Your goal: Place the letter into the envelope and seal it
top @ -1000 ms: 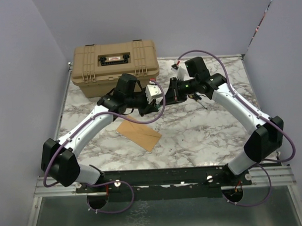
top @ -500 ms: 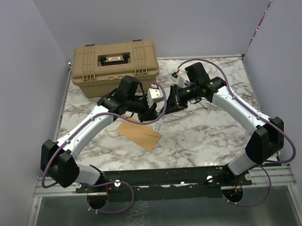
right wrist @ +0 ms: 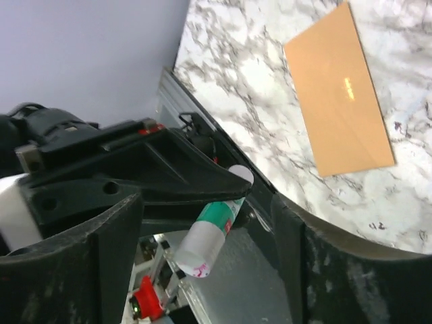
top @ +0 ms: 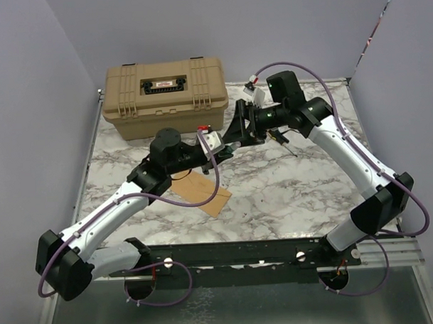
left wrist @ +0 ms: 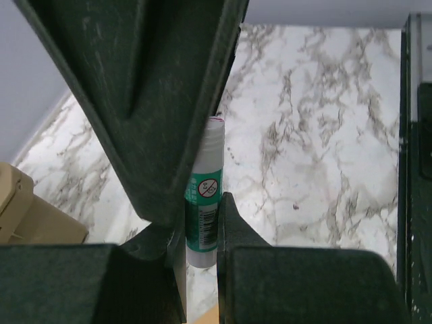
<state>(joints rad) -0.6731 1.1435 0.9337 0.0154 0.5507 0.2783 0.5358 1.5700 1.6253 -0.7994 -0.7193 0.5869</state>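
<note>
The envelope [top: 201, 193] lies flat on the marble, unmoved from a second ago. No separate letter shows anywhere, so it is probably already tucked inside the envelope, though that cannot be checked.

Just beyond the envelope's far edge and raised above it, the left gripper [top: 221, 142] keeps its fingers pinched narrow on a glue stick [left wrist: 204, 202]. That arm has swung its elbow out and low.

Beyond the envelope again, the right gripper [top: 233, 133] was shut a moment ago and now stands spread wide, holding nothing. The stick's end points into its gap. That end is the wide white cap, marked with pink and still on the stick.

Farthest beyond the envelope sits the tan case [top: 164, 93].

Sealing looks ready to begin once the cap is off.
</note>
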